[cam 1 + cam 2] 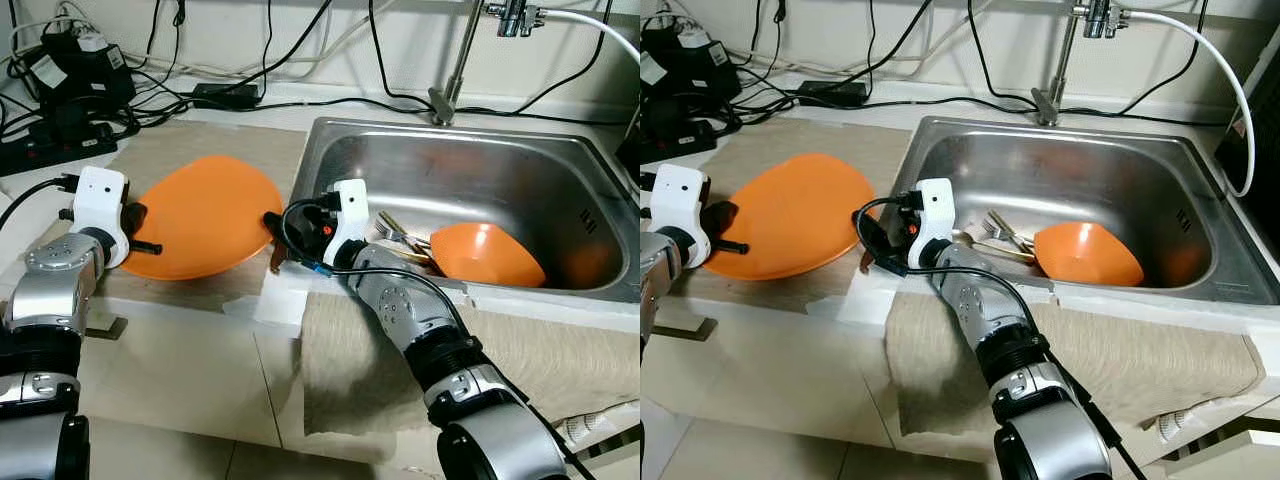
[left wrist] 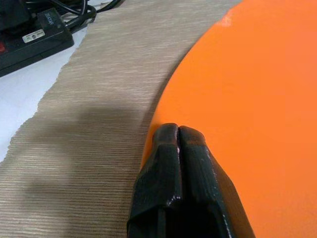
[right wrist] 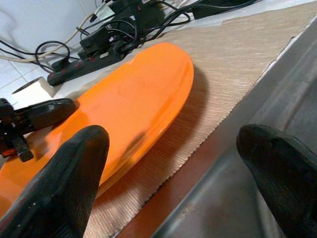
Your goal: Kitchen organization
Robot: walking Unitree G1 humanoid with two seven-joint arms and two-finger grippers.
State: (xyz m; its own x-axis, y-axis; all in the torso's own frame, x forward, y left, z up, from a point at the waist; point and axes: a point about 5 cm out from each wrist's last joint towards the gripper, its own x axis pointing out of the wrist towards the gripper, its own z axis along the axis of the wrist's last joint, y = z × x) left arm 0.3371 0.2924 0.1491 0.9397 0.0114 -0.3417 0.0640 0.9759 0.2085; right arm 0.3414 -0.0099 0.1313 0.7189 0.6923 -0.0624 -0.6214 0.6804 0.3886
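Note:
An orange plate (image 1: 205, 215) lies on a beige mat (image 1: 190, 140) on the counter, left of the steel sink (image 1: 470, 180). Seen in the right wrist view, the plate (image 3: 133, 104) is tilted, its end nearest the sink raised off the mat. My left gripper (image 1: 140, 228) is shut on the plate's left rim; its fingertips (image 2: 168, 136) press together at the edge. My right gripper (image 1: 275, 238) is open at the sink's left rim, just beside the plate's right edge, with nothing between its fingers (image 3: 74, 168).
An orange bowl (image 1: 485, 255) and forks (image 1: 400, 235) lie in the sink. The faucet (image 1: 450, 90) stands behind it. Power strips and cables (image 1: 70, 80) crowd the back left of the counter. A beige towel (image 1: 370, 350) hangs over the counter's front edge.

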